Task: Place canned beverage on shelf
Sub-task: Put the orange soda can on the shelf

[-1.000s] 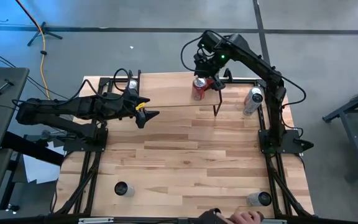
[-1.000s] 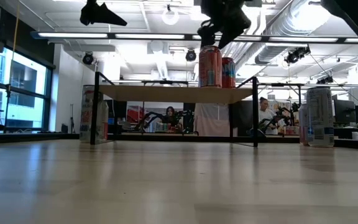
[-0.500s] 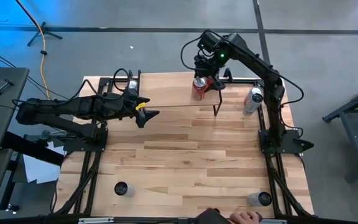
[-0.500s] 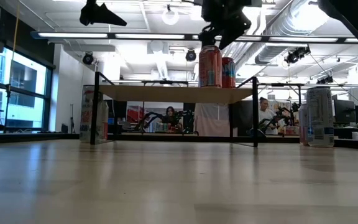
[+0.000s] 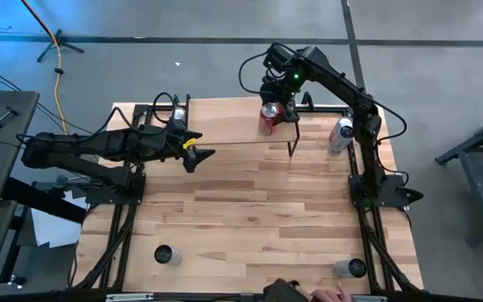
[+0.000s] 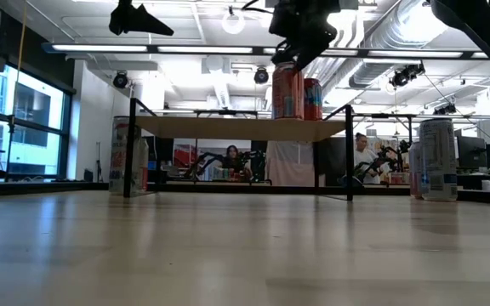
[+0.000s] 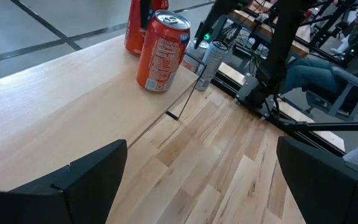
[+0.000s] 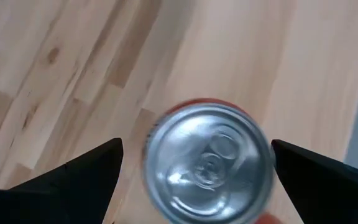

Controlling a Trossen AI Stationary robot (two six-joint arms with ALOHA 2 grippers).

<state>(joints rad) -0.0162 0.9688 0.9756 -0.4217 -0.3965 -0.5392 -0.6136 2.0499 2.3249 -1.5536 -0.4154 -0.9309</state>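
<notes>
- Light wood plank table [image 5: 250, 210], in the middle of the high view; everything stands on it.
- Low light-wood shelf on thin black wire legs [image 6: 241, 127] at the far edge, centre.
- Right dark arm's gripper [image 5: 278, 96] hangs directly above the red-orange drink can [image 5: 267, 120]; jaws wide apart, holding nothing, clear of the can on both sides in the right wrist view.
- Can stands upright on the shelf top near its right end [image 6: 287, 90], just beside a second red can [image 6: 312, 98] behind it.
- Step: right gripper is easing down over the can to grasp it. Next move calls for lowering and closing the jaws without clipping the can's rim.
- Left dark arm's gripper [image 5: 198, 154] waits left of centre, jaws open, empty.
- Around: silver can [image 5: 340, 134] right of the shelf, white-and-red can [image 6: 128, 156] by the shelf's left leg, two dark-topped cans at the near edge [image 5: 165, 254] [image 5: 348, 268]. None in the way.
</notes>
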